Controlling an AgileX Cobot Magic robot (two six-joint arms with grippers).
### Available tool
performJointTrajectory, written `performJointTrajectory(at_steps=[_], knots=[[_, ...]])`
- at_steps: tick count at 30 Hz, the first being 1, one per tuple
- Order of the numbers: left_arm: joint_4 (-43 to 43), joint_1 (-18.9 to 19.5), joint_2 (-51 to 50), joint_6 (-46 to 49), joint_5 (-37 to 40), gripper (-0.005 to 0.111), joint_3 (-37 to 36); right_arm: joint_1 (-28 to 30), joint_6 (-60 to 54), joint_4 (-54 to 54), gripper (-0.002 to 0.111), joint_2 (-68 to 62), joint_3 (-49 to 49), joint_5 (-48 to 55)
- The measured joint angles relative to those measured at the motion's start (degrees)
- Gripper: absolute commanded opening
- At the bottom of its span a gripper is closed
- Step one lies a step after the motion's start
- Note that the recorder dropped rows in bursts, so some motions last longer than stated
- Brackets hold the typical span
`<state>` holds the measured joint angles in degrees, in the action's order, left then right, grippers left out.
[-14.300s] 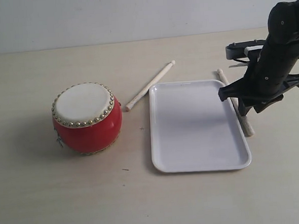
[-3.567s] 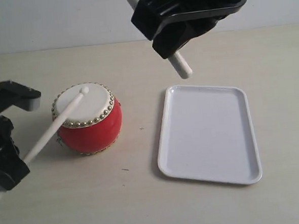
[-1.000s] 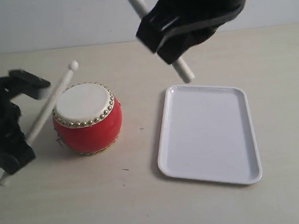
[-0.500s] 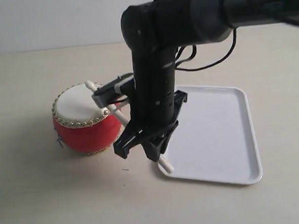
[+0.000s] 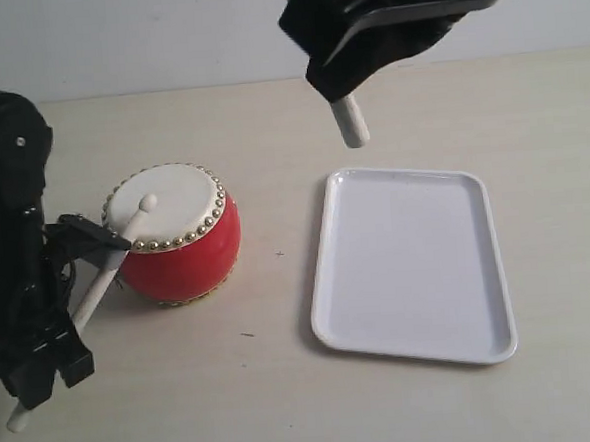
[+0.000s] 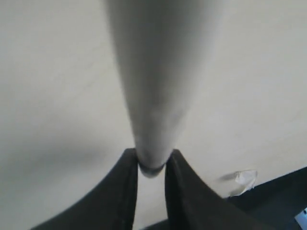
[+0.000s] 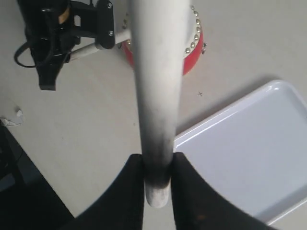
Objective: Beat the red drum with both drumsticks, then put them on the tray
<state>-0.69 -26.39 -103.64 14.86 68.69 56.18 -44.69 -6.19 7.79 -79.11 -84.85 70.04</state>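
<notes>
The red drum [image 5: 176,243] stands left of the white tray [image 5: 410,264], which holds nothing. My left gripper [image 5: 39,382] is shut on the butt of one drumstick [image 5: 103,278], and that stick's rounded tip lies on the drum's cream skin. High above the table's far middle, my right gripper [image 5: 342,83] is shut on the other drumstick [image 5: 351,127], with only its short end showing below the jaws. The right wrist view shows this stick [image 7: 156,96] between shut fingers [image 7: 157,167], over the drum [image 7: 192,57] and the tray [image 7: 249,143]. In the left wrist view the gripper [image 6: 152,165] clamps its stick [image 6: 153,96].
The pale tabletop [image 5: 285,382] carries the drum and tray. My left arm [image 5: 15,228] stands close beside the drum on its left. A small scrap of paper [image 7: 12,117] lies near the table edge. A dark edge [image 6: 283,191] borders the table.
The right arm has risen from the tray's right edge to high above the table with its stick. The left arm has swung down, and its stick tip is now on the drum skin.
</notes>
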Motion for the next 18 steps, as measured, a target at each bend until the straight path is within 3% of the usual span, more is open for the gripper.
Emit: performJointTrajectory(at_steps=[6, 18], knots=[[0.69, 0.12, 4.67, -0.26, 0.12, 0.0, 2.14, 0.0, 0.36, -0.86, 0.0, -2.17, 0.0, 0.21], [0.69, 7.01, 43.05, -3.28, 0.97, 0.0, -3.58, 0.0, -1.78, 2.98, 0.0, -35.61, 0.0, 0.16]])
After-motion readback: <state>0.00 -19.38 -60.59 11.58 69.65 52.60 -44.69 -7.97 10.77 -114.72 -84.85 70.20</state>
